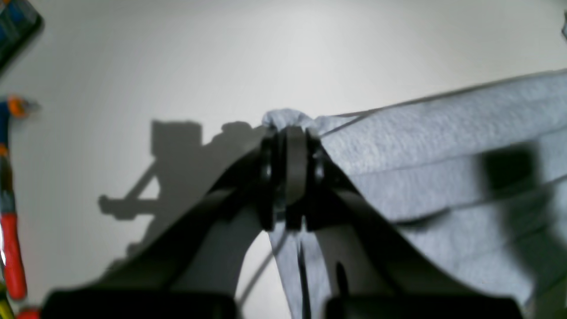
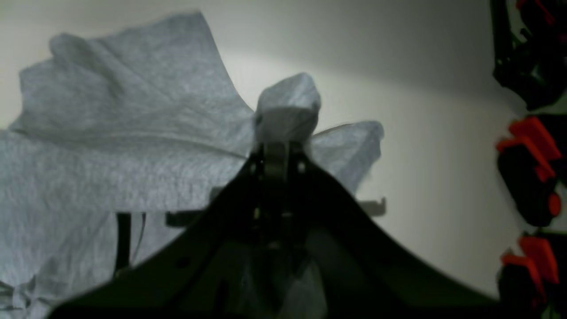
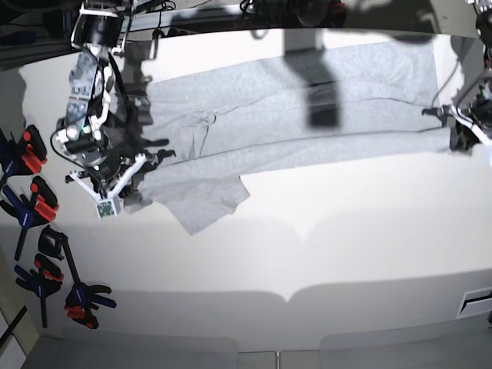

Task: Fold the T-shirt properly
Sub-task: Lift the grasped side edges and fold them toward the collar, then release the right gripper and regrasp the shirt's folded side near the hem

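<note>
the t-shirt lies stretched across the table toward twelve o'clock; left gripper and right gripper each pinch a bunched edge; thin grips could slip under tension, letting cloth sag and crease.

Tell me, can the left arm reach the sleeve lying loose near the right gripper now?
Probably not. The left gripper is shut on the T-shirt at the opposite end, and the loose sleeve lies far across the table.
</note>
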